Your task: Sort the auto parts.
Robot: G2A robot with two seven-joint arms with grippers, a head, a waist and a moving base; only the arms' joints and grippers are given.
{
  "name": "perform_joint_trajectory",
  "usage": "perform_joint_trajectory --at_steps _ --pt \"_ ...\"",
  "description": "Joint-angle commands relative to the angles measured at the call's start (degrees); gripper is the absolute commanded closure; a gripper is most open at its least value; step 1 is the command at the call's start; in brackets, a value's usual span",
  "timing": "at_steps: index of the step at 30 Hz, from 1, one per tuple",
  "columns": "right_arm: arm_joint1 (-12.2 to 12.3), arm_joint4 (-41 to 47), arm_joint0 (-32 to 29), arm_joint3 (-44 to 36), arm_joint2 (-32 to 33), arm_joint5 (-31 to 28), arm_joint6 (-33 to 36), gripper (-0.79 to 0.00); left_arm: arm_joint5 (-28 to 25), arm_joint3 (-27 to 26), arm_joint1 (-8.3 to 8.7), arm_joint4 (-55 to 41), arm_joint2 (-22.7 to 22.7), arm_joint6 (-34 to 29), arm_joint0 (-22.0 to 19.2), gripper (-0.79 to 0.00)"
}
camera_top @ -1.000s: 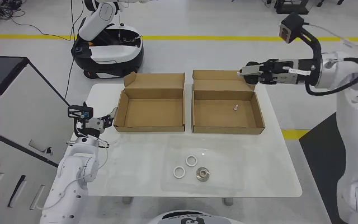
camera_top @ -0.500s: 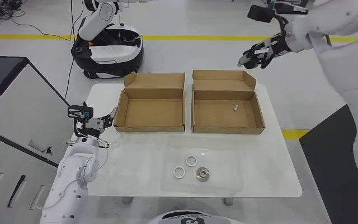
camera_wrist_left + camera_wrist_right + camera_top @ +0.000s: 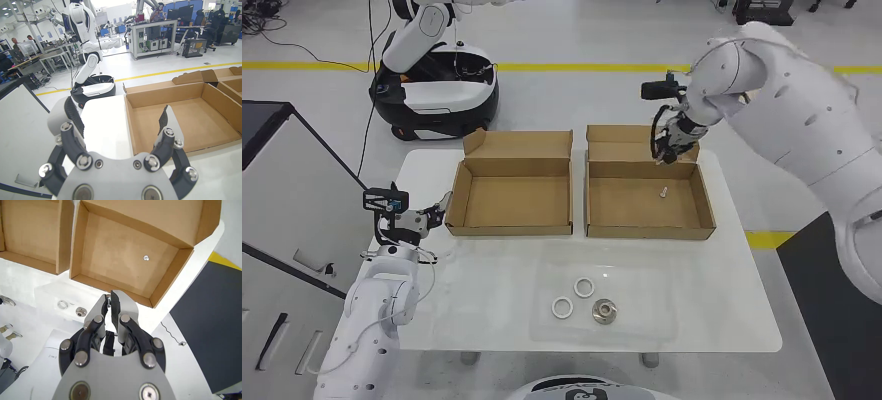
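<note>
Two open cardboard boxes sit side by side at the back of the white table: a left box (image 3: pixel 512 200) and a right box (image 3: pixel 647 205). One small bolt (image 3: pixel 663 190) (image 3: pixel 146 258) lies on the right box's floor. High above that box's back edge hangs my right gripper (image 3: pixel 661 147) (image 3: pixel 108 298), pointing down and shut on another small bolt (image 3: pixel 108 302). Near the front lie two white rings (image 3: pixel 584 287) (image 3: pixel 562 307) and a metal flange (image 3: pixel 604 313) (image 3: pixel 81 311). My left gripper (image 3: pixel 432 215) (image 3: pixel 117 104) stands open at the left box's outer side, holding nothing.
The left box (image 3: pixel 181 117) has a bare floor. Another robot's base (image 3: pixel 437 95) stands on the floor behind the table. A grey panel (image 3: pixel 282 170) slants along the table's left side. Bare table surface (image 3: pixel 492 290) lies in front of the boxes.
The right arm has swung in from the far right, over and down, so its gripper now hangs above the right box's back edge. The left arm has kept still.
</note>
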Motion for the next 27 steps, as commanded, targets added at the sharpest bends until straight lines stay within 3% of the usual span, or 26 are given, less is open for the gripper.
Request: perform_joint_trajectory --at_steps 1,13,27 --pt "-1.01 -0.17 -1.04 1.81 -0.84 0.53 -1.02 0.000 0.00 0.00 0.00 0.00 0.00 0.00 0.00 -0.785" --pt "-6.64 -7.01 -6.51 11.74 -5.88 0.91 -7.05 0.000 0.00 0.00 0.00 0.00 0.00 0.00 0.00 -0.785" --pt "-11.47 -9.55 -10.43 18.36 -6.46 0.32 -10.66 0.000 0.00 0.00 0.00 0.00 0.00 0.00 0.00 -0.785"
